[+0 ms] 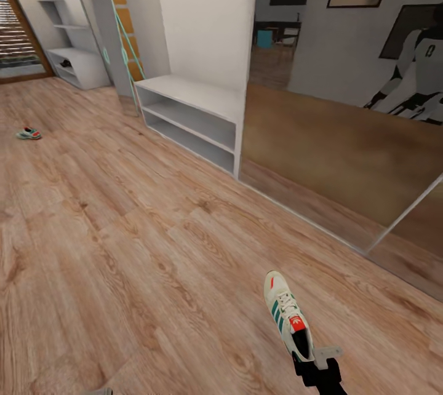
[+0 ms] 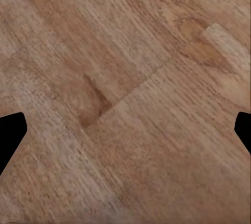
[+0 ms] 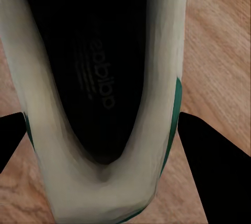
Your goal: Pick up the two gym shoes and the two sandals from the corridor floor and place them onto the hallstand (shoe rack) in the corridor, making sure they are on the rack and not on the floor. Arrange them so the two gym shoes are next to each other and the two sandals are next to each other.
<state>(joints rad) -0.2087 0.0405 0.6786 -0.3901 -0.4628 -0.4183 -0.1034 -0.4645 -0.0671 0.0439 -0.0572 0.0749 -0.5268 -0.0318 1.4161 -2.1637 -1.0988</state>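
From the head camera I find the right gripper [image 1: 309, 359] at about 5 o'clock in the frame, closed on the heel of one gym shoe [image 1: 288, 315], whose toe points away toward 11 o'clock. The right wrist camera confirms it: the shoe's dark insole [image 3: 97, 72] and white collar sit between the two fingers [image 3: 212, 166], which bear on the outer sides of the heel. I cannot tell whether the sole rests on the corridor floor [image 1: 123, 247] or is raised just clear of it. The second gym shoe [image 1: 28, 133] lies far off at 9 o'clock. The hallstand [image 1: 191, 113] stands at 12 o'clock, both shelves bare. The left gripper [image 2: 125, 130] hangs over bare planks with its fingers wide apart, holding nothing. Risks, in my judgement: the grasp is at the heel alone, so the long toe end may sag or swing in transit and work the shoe loose; a drooping toe could also catch the shelf edge on entry. The mirrored wall panel [image 1: 344, 136] beside the rack could mislead my depth reading.
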